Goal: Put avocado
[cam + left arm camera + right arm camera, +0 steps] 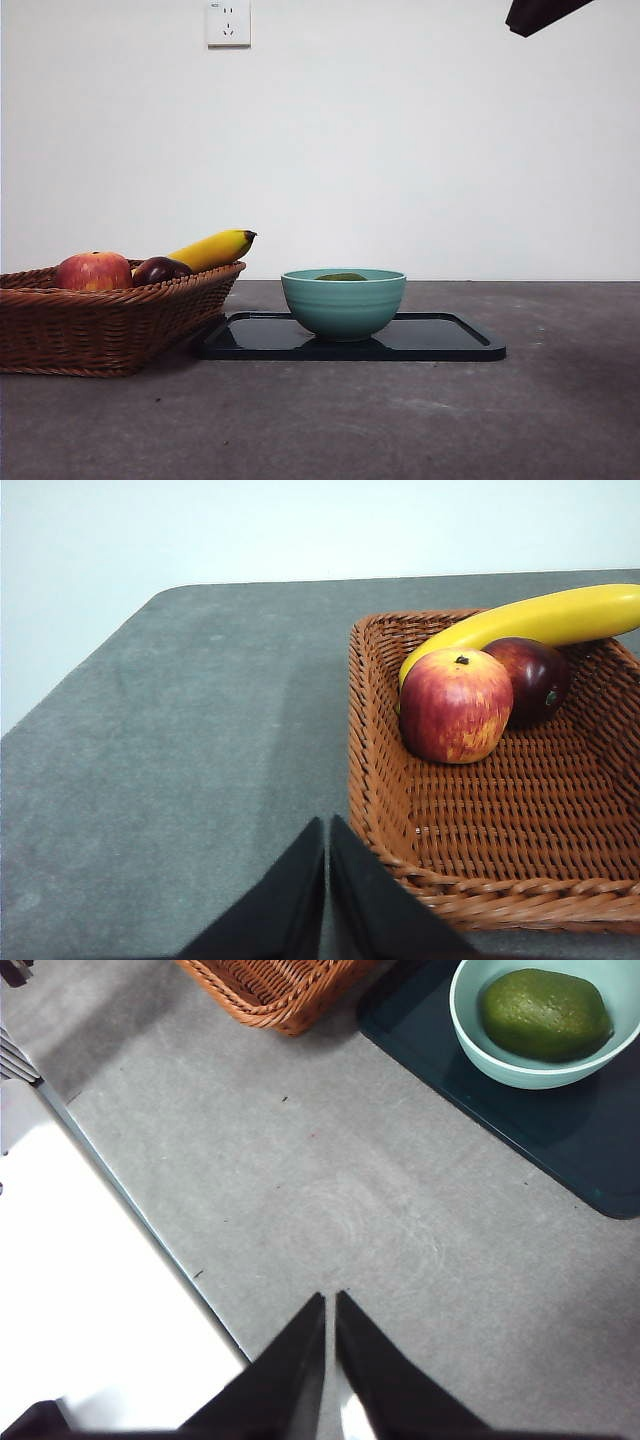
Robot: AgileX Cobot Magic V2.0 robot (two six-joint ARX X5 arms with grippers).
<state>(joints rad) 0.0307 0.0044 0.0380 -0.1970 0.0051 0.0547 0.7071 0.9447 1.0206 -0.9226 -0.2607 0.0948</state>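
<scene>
The dark green avocado (pixel 545 1013) lies inside the teal bowl (pixel 343 302), which stands on a dark tray (pixel 440 340). In the front view only the avocado's top (pixel 342 277) shows above the bowl's rim. My right gripper (pixel 330 1305) is shut and empty, held above bare table away from the bowl; one arm shows only as a black tip (pixel 540 14) at the top right of the front view. My left gripper (pixel 327 830) is shut and empty, just outside the wicker basket (pixel 385 810).
The wicker basket (pixel 90 330) at the left holds a red apple (pixel 93 271), a dark purple-brown fruit (pixel 160 270) and a banana (pixel 213 249). The table's edge (pixel 150 1240) runs near the right gripper. A wall socket (pixel 228 22) is on the back wall.
</scene>
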